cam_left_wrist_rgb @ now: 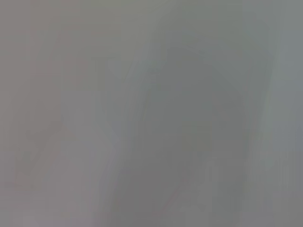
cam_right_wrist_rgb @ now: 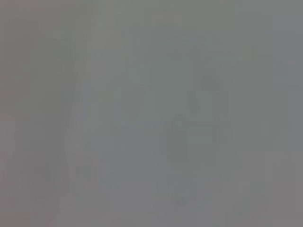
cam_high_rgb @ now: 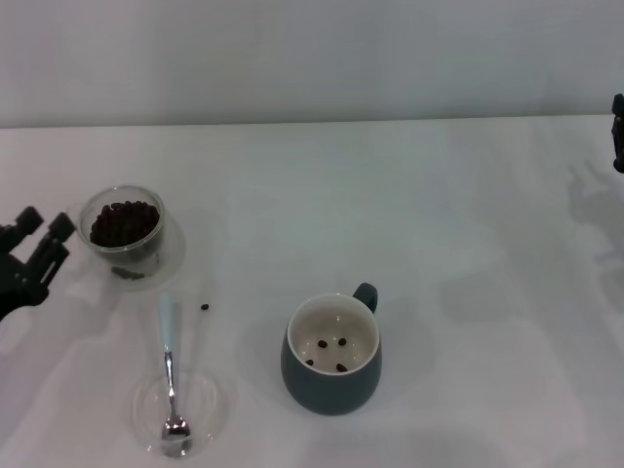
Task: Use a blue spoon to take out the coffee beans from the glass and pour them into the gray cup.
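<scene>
Here the left gripper fingers are spread beside the glass (right gripper unclear).

- I see the blue spoon: shiny metal bowl and shaft, matt pale handle.
- The glass looks clear and smooth.
- The gray cup reads as glazed ceramic.
- The table is matt white.

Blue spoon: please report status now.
Blue spoon free, bowl on saucer. Left gripper open beside glass. Right gripper moving at edge. One stray bean on table.
</scene>
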